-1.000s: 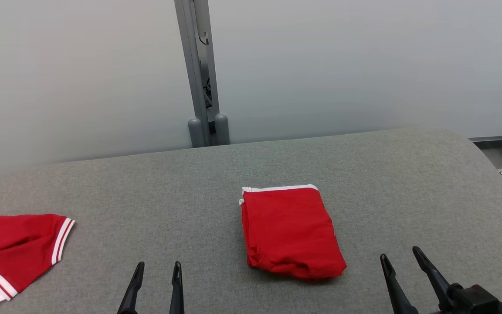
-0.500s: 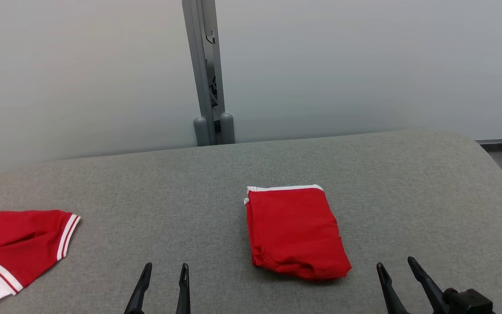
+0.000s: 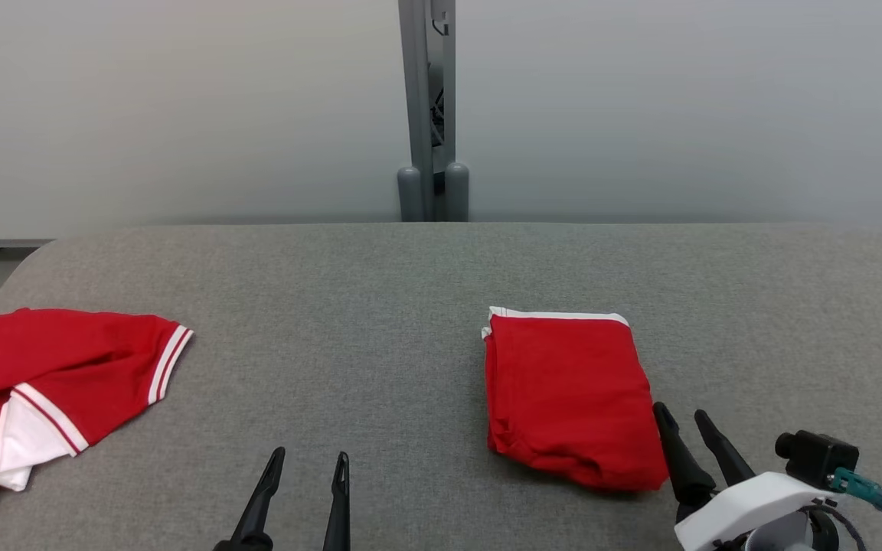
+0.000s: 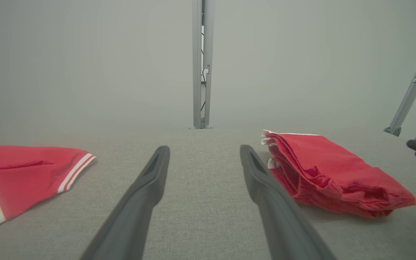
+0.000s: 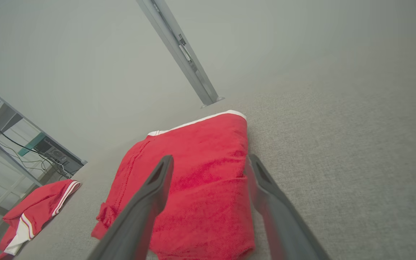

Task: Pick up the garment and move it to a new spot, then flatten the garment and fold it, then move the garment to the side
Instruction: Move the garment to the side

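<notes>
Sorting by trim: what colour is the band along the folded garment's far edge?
White, against the red of the folded garment; clearest in the head view.

Two red garments on the one grey surface [image 3: 334,306] — a folded garment [image 3: 567,394] and a rumpled garment [image 3: 66,360]. Two end effectors, the left end effector [image 3: 311,454] and the right end effector [image 3: 680,411], each with two dark fingers [image 3: 261,497], so four fingers in all. One metal post [image 3: 426,99] stands at the wall with two rounded caps [image 3: 409,191] at its foot — and one small black camera [image 3: 812,455] rides the right wrist.
</notes>
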Motion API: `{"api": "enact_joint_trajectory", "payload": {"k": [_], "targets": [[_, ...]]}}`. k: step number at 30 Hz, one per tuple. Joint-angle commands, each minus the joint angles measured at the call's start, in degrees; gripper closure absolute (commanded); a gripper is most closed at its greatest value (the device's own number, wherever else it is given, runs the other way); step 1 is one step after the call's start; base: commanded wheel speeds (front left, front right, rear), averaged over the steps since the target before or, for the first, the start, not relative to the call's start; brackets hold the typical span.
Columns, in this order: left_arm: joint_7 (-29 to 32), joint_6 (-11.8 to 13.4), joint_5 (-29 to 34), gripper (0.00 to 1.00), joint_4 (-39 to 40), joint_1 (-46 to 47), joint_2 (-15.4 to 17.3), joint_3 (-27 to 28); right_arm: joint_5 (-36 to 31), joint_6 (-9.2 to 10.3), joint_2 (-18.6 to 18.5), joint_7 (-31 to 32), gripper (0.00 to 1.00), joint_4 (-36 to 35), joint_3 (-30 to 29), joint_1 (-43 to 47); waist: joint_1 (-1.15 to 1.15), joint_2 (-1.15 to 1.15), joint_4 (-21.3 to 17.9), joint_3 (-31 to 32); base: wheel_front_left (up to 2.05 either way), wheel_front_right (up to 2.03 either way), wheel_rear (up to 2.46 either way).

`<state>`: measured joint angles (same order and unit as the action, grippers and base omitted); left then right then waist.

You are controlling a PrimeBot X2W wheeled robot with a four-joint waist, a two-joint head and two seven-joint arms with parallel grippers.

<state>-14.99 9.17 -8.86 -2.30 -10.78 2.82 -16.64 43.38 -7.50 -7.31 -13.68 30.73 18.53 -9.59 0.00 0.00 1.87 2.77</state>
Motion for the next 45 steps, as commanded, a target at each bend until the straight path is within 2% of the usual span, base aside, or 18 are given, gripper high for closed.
{"api": "enact_joint_trajectory", "payload": {"k": [1, 8, 15, 25, 26, 27, 28, 37, 41, 45], "targets": [[-0.2, -0.1, 0.5, 0.0, 0.0, 1.3, 0.2, -0.1, 2.3, 0.02, -1.1, 0.5, 0.0, 1.4, 0.5, -1.5, 0.0, 0.0, 1.7, -1.2, 0.0, 0.0, 0.0], [-0.2, -0.9, 1.5, 0.0, -0.7, 2.5, 0.2, -0.6, 13.7, 0.02, -4.2, 3.7, 0.0, 7.8, 3.6, -7.6, 0.0, 0.0, 5.1, -3.4, 0.0, 0.0, 0.0], [-0.2, -2.0, 1.7, 0.0, -0.6, 4.1, 0.2, -1.3, 17.5, 0.02, -7.1, 4.6, 0.0, 11.1, 7.3, -11.9, 0.0, 0.0, 6.5, -6.2, 0.0, 0.0, 0.0], [-0.2, -2.4, 1.5, 0.0, -1.4, 7.2, 0.2, -3.2, 24.3, 0.02, -8.2, 6.2, 0.0, 13.8, 12.0, -16.6, 0.0, 0.0, 7.3, -9.5, 0.0, 0.0, 0.0], [-0.2, -2.3, 1.4, 0.0, -1.5, 7.4, 0.2, -3.4, 24.8, 0.02, -8.4, 6.0, 0.51, 13.6, 12.6, -16.8, 0.0, 0.0, 7.3, -9.6, 0.0, 0.0, 0.0], [-0.2, -2.2, 1.3, 0.0, -1.5, 7.6, 0.2, -3.5, 25.2, 0.02, -8.6, 5.8, 0.88, 13.4, 13.2, -17.0, 0.0, 0.0, 7.3, -9.6, 0.0, 0.0, 0.0], [-0.2, -2.1, 1.2, 0.0, -1.6, 7.8, 0.2, -3.5, 25.4, 0.02, -8.8, 5.5, 1.0, 13.2, 13.9, -17.2, 0.0, 0.0, 7.2, -9.7, 0.0, 0.0, 0.0], [-0.2, -1.8, 1.7, 0.0, -1.5, 7.9, 0.2, -3.1, 24.2, 0.02, -10.3, 0.1, 1.0, 12.1, 19.9, -18.5, 0.0, 0.0, 5.1, -9.5, 0.0, 0.0, 0.0], [-0.2, -2.2, 1.5, 0.0, -0.8, 8.1, 0.2, -3.0, 21.6, 0.02, -10.9, -1.4, 1.0, 12.5, 21.8, -19.7, 0.0, 0.0, 2.4, -9.8, 0.0, 0.0, 0.0], [-0.2, -2.4, 1.8, 0.0, -0.3, 8.1, 0.2, -2.4, 17.9, 0.02, -10.9, -1.7, 1.0, 12.4, 21.1, -20.9, 0.0, 0.0, -1.7, -9.9, 0.0, 0.0, 0.0]]}}
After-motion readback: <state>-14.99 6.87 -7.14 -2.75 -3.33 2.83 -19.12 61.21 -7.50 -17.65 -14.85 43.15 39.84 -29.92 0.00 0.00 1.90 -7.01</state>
